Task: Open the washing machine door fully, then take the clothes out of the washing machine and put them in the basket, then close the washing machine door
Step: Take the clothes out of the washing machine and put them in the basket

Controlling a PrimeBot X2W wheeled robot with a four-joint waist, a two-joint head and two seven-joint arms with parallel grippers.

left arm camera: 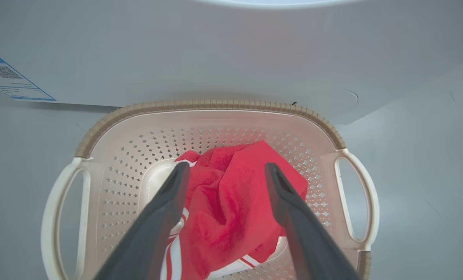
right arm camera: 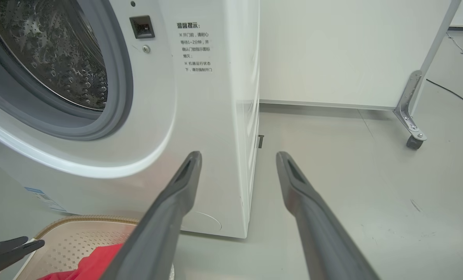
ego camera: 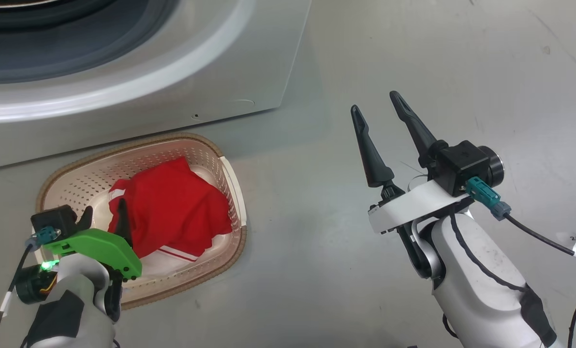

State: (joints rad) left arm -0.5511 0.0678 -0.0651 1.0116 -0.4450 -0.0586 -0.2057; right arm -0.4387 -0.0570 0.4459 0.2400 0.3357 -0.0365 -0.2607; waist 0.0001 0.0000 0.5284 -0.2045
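The cream basket stands on the floor right in front of the white washing machine. The red clothes with white striped trim lie inside it. My left gripper hangs open over the basket's near left side. In the left wrist view the left gripper has its fingers spread either side of the clothes, above the basket. My right gripper is open and holds nothing, over bare floor to the right. The right wrist view shows the steel drum with its opening uncovered. The washing machine door is out of view.
A blue label sticker sits low on the washer's front panel. Right of the machine, open grey floor stretches to a white wall panel. A metal frame leg on a caster stands at the far right, with a black cable behind it.
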